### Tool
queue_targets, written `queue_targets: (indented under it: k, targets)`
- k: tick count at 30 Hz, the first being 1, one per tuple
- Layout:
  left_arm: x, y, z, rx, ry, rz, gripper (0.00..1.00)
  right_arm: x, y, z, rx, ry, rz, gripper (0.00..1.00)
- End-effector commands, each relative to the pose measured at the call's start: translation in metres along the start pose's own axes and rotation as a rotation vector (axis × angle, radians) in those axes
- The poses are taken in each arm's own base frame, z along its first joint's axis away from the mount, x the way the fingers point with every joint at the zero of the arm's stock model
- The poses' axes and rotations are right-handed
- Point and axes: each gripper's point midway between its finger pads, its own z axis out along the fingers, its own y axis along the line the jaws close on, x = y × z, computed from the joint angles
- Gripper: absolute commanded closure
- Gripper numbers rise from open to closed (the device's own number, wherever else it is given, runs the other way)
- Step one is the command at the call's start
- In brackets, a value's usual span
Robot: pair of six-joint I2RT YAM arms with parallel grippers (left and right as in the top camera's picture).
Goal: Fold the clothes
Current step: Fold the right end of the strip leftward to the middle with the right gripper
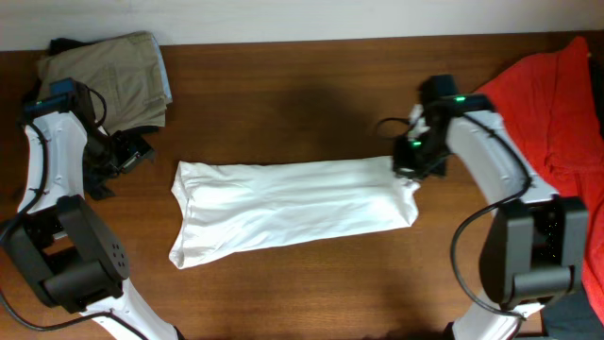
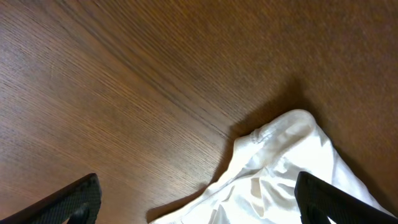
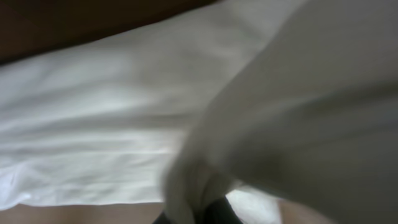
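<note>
One white shirt (image 1: 293,208) is the piece in work: it lies flat on the table (image 1: 302,85) as a long, narrowed band, running from the right gripper (image 1: 408,170) across toward the left gripper (image 1: 132,154). We note the right gripper is clamped fully closed on the shirt's end. Its wrist view shows cloth bunched and draped over the fingertips, so we take the fabric as pinched between them. We judge the pinch sits on the end so that it can be carried over the band for a crosswise fold. The left gripper stands as wide apart as it goes and holds nothing. The shirt's opposite corner, hem seam showing, lies on the table below and to the right of it. The cloth touches neither finger. We judge it waits there to take or steady that corner. A khaki garment (image 1: 113,71), apparently folded, sits behind the left gripper. A red garment (image 1: 557,104) lies heaped outboard of the right gripper, both well apart from the shirt.
</note>
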Motion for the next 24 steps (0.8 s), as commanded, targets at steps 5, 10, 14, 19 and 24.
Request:
queue_targets:
  k: [5,10,14,19,24]
  targets:
    - [0.011,0.004,0.014,-0.007,0.027,-0.005,0.0,0.023,0.062,0.008,-0.028,0.014,-0.115,0.96]
    - [0.014,0.005,0.02,-0.009,0.034,-0.005,0.01,0.039,0.093,0.016,-0.038,0.022,-0.194,0.96]
    - [0.014,0.005,0.02,-0.009,0.034,-0.005,0.01,0.049,0.109,0.028,-0.039,0.036,-0.223,0.96]
    - [0.014,0.005,0.02,-0.009,0.034,-0.005,0.01,0.056,0.126,0.047,-0.04,0.049,-0.235,0.96]
    - [0.014,0.005,0.02,-0.009,0.034,-0.005,0.01,0.058,0.142,0.054,-0.063,0.03,-0.253,0.96]
